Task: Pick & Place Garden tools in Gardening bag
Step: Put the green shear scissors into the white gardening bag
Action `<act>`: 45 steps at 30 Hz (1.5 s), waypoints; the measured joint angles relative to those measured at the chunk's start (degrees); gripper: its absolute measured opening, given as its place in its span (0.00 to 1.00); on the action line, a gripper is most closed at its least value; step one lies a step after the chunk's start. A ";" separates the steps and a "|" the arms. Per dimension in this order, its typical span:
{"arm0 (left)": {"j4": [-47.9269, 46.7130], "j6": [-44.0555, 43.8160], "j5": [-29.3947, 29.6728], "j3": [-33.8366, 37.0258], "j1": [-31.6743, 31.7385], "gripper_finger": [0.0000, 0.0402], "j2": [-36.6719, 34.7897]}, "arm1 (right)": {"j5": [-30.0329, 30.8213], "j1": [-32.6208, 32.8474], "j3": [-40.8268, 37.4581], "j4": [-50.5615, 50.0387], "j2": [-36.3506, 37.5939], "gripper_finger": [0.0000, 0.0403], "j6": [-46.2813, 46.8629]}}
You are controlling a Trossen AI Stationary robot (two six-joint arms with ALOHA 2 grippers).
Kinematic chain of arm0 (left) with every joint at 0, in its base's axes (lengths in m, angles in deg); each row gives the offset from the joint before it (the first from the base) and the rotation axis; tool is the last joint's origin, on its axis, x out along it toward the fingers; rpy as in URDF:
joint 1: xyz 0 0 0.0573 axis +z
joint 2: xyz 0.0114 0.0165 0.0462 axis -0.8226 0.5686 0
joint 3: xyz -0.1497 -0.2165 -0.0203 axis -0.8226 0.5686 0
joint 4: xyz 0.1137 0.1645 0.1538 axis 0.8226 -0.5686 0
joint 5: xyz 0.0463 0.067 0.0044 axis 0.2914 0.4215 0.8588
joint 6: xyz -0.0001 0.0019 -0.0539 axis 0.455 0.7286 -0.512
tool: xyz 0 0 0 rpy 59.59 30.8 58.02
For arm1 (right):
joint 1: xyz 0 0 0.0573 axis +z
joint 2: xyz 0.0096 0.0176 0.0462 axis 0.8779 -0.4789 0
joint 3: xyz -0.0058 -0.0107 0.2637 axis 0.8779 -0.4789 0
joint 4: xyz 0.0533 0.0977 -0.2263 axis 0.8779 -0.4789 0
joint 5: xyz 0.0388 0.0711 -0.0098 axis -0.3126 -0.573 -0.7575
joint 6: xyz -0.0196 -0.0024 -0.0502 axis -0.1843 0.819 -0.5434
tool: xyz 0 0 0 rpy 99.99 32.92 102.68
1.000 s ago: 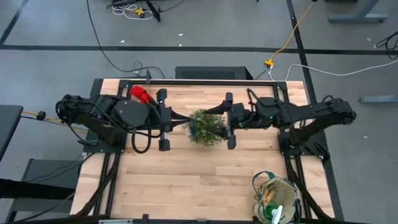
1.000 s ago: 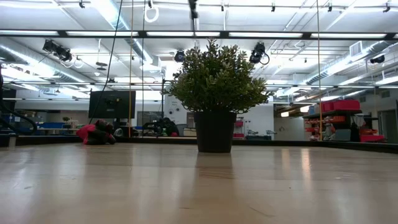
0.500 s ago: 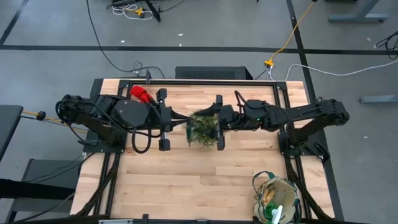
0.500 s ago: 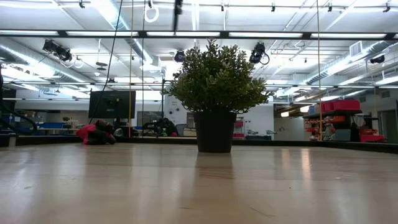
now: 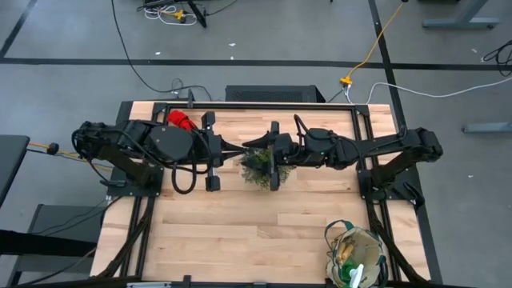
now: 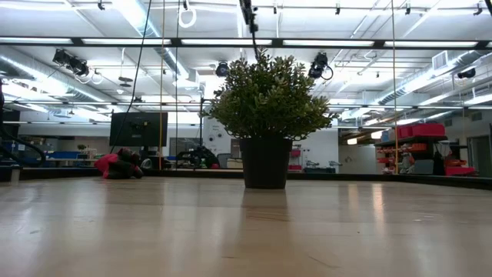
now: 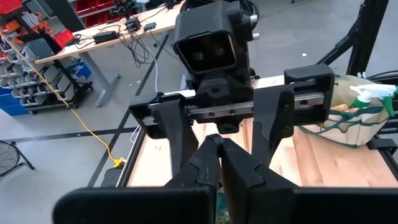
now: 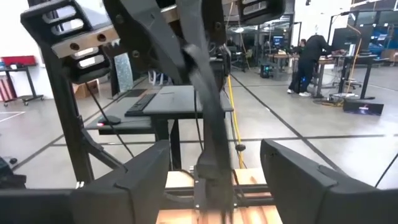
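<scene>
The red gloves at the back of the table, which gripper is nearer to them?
Left. The left gripper is shut beside the plant, on the red gloves' side. The right gripper stands open over the plant, farther from the gloves.

We are in a robotics lab or workshop hall: a grey concrete floor (image 5: 264, 40) crossed by loose cables (image 5: 132, 60), strip lights (image 6: 142, 15) on an open ceiling, workbenches (image 7: 124, 31) strewn with wires, red parts bins (image 6: 419, 131) on shelving, and a person (image 8: 311, 59) standing at a far bench.
</scene>
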 joint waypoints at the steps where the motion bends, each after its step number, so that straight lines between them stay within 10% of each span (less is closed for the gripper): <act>1: -0.14 -0.02 0.02 0.00 0.00 0.02 0.01 | -0.01 0.03 0.00 -0.15 0.00 0.62 0.00; 24: -0.30 -0.11 -0.70 0.00 0.00 0.03 0.03 | -0.18 0.03 0.00 -1.88 0.00 0.17 -0.06; 45: -1.08 -0.13 -0.68 0.02 0.00 0.03 0.09 | -0.24 0.03 0.00 -3.73 0.02 0.01 -0.09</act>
